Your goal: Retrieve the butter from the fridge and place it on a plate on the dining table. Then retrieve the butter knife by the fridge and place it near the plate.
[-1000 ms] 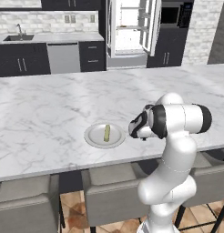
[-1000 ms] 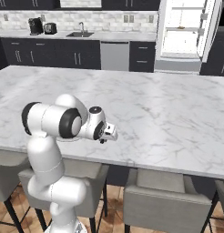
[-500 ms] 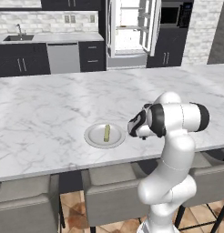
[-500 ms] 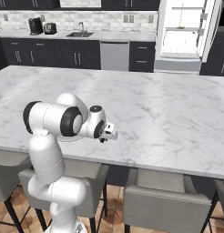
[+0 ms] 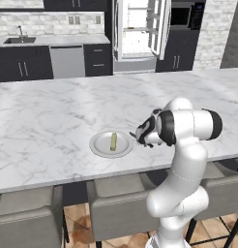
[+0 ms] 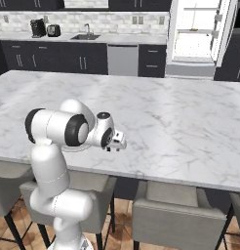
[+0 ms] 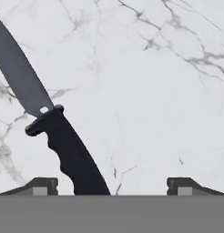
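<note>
Left base view: butter point(image 5: 113, 141) already resting on plate point(image 5: 111, 144) on table point(image 5: 48, 121). Hand view: fingers point(image 7: 40, 186) spread wide, knife point(image 7: 50, 132) lying loose between them; apparently done, pending retreat.

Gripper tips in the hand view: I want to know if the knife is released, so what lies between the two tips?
The butter knife: its black handle lies between the wide-apart fingertips of the gripper, on bare marble dining table, nearer one tip.

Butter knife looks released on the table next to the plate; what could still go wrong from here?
The butter knife lies between the open fingers of the hand; lifting off at an angle could drag it. The hand sits low beside the plate, so a sideways retreat might nudge it and the butter.
</note>
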Tool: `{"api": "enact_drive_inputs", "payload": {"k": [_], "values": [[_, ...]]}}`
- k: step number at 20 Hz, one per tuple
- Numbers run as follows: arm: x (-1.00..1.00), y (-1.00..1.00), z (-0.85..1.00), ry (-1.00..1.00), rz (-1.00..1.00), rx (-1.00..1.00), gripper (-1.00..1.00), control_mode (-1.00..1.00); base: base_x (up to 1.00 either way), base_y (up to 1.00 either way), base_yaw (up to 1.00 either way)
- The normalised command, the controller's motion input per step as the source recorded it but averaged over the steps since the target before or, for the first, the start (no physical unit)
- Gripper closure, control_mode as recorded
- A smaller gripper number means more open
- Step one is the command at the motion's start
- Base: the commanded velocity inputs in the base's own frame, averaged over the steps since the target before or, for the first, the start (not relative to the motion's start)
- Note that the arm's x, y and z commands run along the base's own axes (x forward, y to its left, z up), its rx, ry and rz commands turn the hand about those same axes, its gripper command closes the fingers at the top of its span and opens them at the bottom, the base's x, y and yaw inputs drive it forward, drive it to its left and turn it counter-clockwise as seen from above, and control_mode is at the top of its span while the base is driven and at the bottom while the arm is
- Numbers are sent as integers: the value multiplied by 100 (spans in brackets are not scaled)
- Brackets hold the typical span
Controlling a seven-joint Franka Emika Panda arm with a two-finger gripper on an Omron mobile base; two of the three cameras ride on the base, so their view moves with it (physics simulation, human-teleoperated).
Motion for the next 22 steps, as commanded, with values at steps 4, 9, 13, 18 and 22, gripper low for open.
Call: {"api": "enact_drive_inputs", "payload": {"k": [4, 9, 13, 18, 22], "values": [[-5, -4, 15, 2, 0, 0, -100, -100, 0, 0, 0], [-26, -18, 44, 1, 0, 0, -100, -100, 0, 0, 0], [-59, -4, 97, 0, 0, 0, -100, -100, 0, 0, 0], [-56, 16, 97, 7, 0, 1, -100, -100, 0, 0, 0], [-46, 62, 48, 15, 3, 12, -100, -100, 0, 0, 0]]}}
